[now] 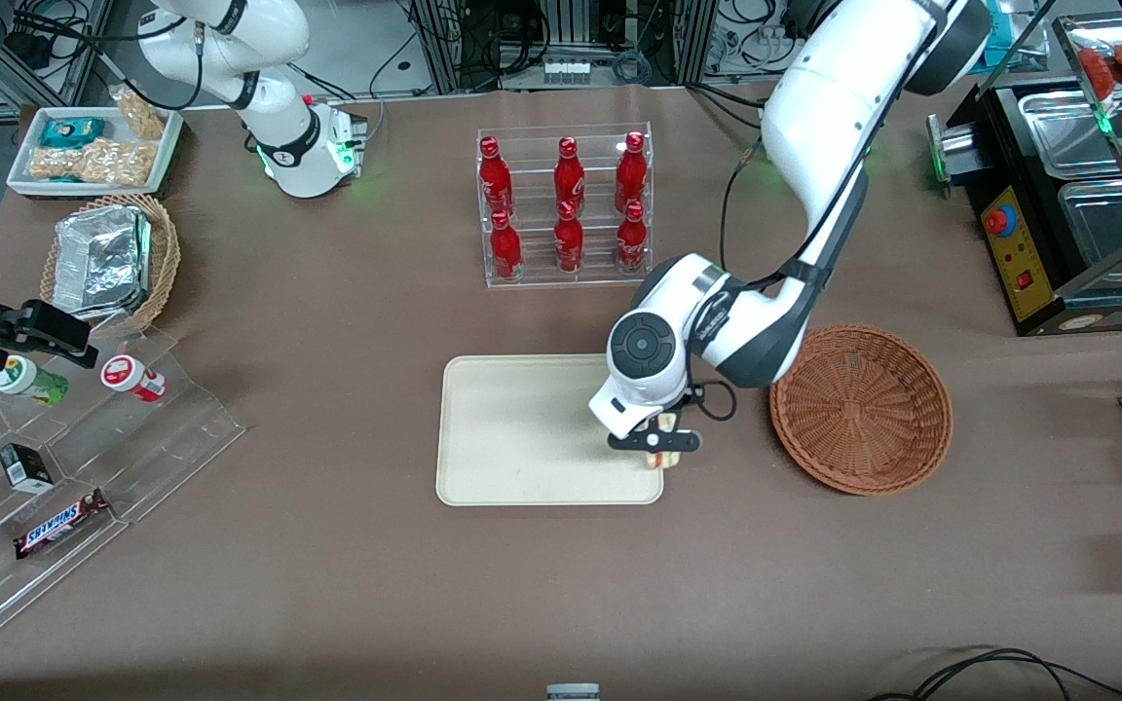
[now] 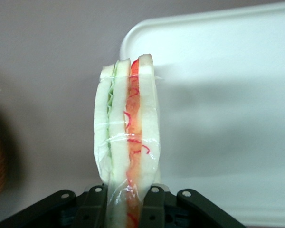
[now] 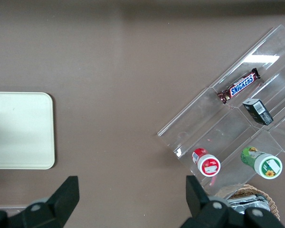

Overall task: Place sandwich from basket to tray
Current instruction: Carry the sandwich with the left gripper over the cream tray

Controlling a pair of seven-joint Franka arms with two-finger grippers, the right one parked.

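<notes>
Sandwich [image 2: 128,128] is clamped between the jaws of the left gripper [image 1: 655,443], above the tray [image 1: 512,438] corner nearest the basket [image 1: 861,409]. Both tray and basket lie on a brown table [image 1: 327,321], near a clear rack of red bottles [image 1: 566,204].

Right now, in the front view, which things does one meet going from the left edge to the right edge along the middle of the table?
Clear stepped stand → tray → gripper holding the sandwich over the tray's corner → basket.
</notes>
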